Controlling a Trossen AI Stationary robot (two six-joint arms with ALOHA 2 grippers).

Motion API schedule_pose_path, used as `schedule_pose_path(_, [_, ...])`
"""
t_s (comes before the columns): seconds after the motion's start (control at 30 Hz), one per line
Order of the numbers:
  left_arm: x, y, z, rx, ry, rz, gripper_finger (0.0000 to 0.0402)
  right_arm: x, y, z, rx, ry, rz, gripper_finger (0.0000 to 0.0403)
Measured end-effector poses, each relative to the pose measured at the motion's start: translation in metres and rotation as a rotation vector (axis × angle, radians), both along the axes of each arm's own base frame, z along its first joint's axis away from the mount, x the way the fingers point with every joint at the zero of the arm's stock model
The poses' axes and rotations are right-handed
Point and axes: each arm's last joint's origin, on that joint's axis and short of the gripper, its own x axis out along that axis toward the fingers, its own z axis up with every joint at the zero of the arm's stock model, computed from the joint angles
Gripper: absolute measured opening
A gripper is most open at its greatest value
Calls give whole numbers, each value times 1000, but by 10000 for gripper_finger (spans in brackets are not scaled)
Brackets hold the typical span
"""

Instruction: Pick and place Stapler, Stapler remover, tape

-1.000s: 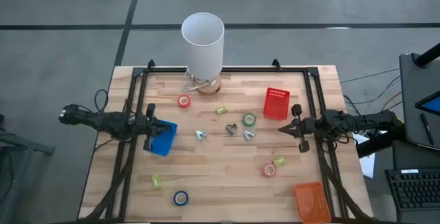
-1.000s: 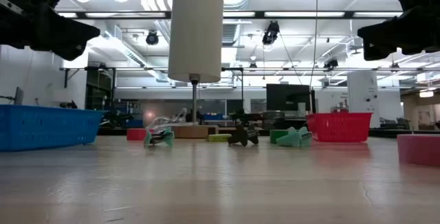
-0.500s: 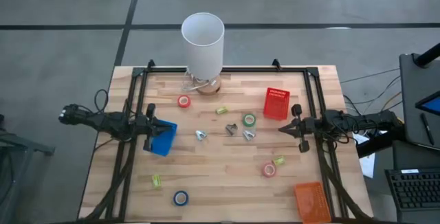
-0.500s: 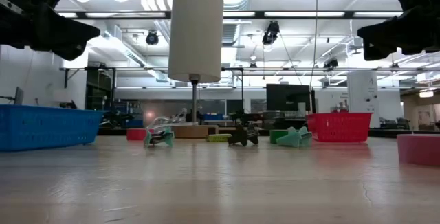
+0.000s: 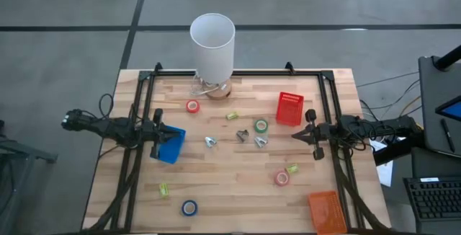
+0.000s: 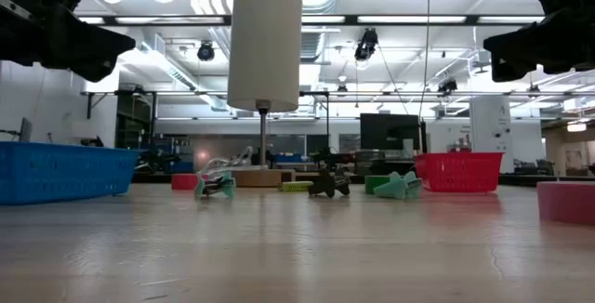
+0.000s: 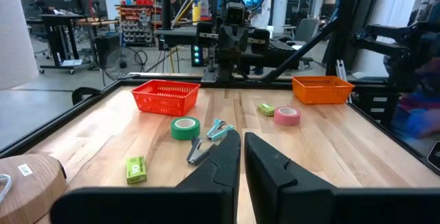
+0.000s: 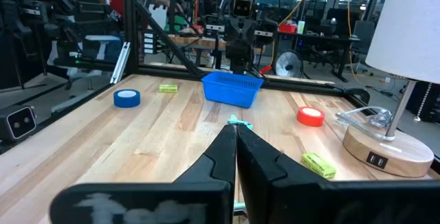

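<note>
The left gripper [image 5: 160, 132] waits at the left table edge, above the blue plastic bin [image 5: 170, 145]; its fingers are nearly together and hold nothing. The right gripper [image 5: 310, 132] waits at the right edge, its fingers fully closed and empty.

The small ring-shaped tape rolls lie flat and well apart on the wooden table [image 5: 230, 192]: a red one [image 5: 192, 106], a green one [image 5: 261, 126], a blue one [image 5: 189, 207] and a pink one [image 5: 281, 178]. I judge they are light, stiff and low, so they can slide easily. A good hold is across the ring wall, one finger inside the hole.
</note>
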Motion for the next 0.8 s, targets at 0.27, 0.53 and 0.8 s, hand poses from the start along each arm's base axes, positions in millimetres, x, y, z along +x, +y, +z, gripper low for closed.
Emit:
schedule_pose_path(0.27, [0, 0, 0, 0, 0, 0, 26, 0, 0, 0, 0, 1, 0, 8])
schedule_pose_path(0.53, [0, 0, 0, 0, 0, 0, 26, 0, 0, 0, 1, 0, 0, 8])
schedule_pose_path(0.8, [0, 0, 0, 0, 0, 0, 26, 0, 0, 1, 312, 17, -2, 8])
